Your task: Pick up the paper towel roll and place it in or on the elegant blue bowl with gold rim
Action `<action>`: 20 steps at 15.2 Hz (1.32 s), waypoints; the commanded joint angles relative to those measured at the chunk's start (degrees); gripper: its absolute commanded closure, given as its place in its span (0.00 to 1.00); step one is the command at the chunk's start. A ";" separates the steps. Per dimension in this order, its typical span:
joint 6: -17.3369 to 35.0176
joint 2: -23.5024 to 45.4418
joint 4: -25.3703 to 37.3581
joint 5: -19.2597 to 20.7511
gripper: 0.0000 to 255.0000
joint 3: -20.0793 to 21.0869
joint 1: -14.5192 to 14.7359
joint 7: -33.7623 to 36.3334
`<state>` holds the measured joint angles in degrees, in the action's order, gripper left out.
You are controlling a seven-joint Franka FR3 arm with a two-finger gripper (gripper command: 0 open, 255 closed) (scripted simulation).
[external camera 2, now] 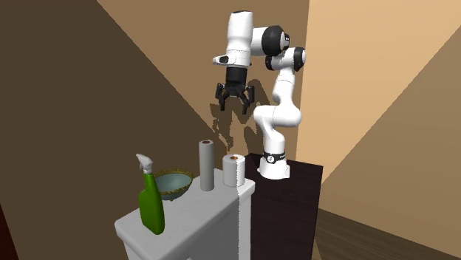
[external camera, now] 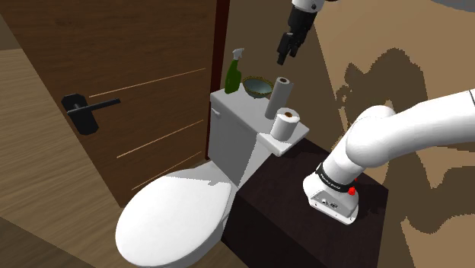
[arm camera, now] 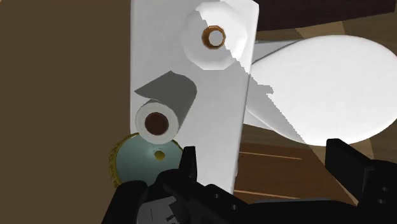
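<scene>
A: Hand (external camera 2: 235, 103) is high over the toilet tank lid (external camera 2: 193, 219). Fingers (arm camera: 347, 159) spread, nothing between them, tips pointing down.

B: Target?

A: Grey paper towel roll (external camera 2: 206, 165), standing on end on the lid. It sits between the blue gold-rimmed bowl (external camera 2: 173, 185) and a squat white toilet roll (external camera 2: 233, 171). Long axis vertical, core hole facing up at the hand.

B: Bearing from the hand?

A: Below, well apart, and off-centre. In the wrist view the roll's top end lies out beyond one finger, on the bowl side, not in the gap. My read is a sideways shift toward the bowl first, then a straight descent to close across the round flank.

B: Clearance to the bowl?

A: Near. Touching or not, can't tell from these angles. Green spray bottle (external camera 2: 152, 199) stands past the bowl.
</scene>
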<state>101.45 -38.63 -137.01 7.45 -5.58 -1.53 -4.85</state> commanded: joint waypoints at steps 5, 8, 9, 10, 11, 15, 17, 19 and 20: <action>7.77 7.78 -1.22 1.25 0.00 -5.80 -2.08 -4.01; 11.67 12.35 -1.28 1.37 0.00 -8.67 -2.95 -6.20; 12.95 13.99 -1.17 1.30 0.00 -9.63 -3.20 -6.97; 14.21 15.69 -1.00 1.16 0.00 -10.57 -3.43 -7.77; 15.46 17.45 -0.76 0.95 0.00 -11.50 -3.65 -8.60; 18.36 19.90 -1.52 0.66 0.00 -12.62 -3.89 -9.55; 20.04 20.57 -2.53 0.64 0.00 -12.82 -3.90 -9.62; 21.73 21.31 -3.50 0.60 0.00 -13.03 -3.90 -9.71; 23.08 21.94 -4.23 0.55 0.00 -13.19 -3.90 -9.80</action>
<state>123.38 -16.94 -140.36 7.96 -18.71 -5.42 -14.71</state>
